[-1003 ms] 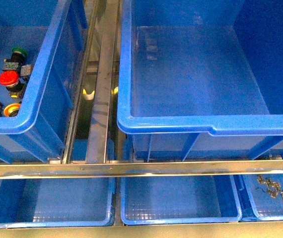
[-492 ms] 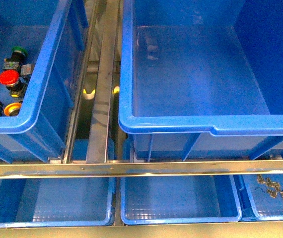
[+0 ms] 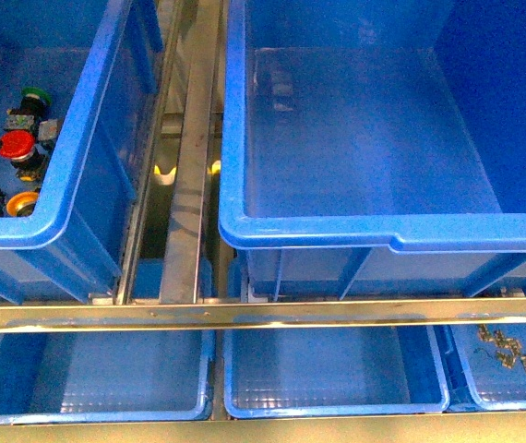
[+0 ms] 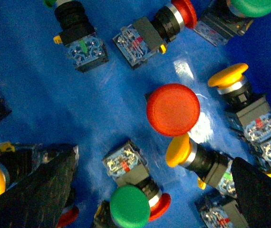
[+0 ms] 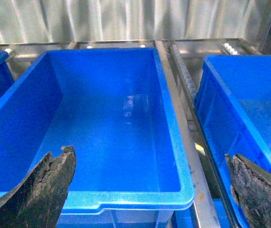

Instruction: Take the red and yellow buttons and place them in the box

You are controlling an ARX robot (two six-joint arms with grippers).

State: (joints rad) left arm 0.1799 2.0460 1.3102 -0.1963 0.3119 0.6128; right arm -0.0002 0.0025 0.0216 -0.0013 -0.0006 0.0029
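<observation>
While the left claw (image 4: 153,159) and the right claw (image 5: 150,154) both stand wide apart and grip nothing, the red button (image 4: 172,109) and yellow button (image 4: 178,149) lie in the left crate (image 3: 88,120), outside the box (image 3: 309,231).
Left wrist view: the left claw hangs over scattered switches on the crate floor. Between its fingers (image 4: 40,190) the red button faces cap-up, the yellow button lies on its side just beside it, and a green button (image 4: 130,205) sits near both. Front view: the box stands right of the left crate, with a metal rail (image 3: 189,185) between them. Right wrist view: the right claw looks into the box, whose floor is smooth.
</observation>
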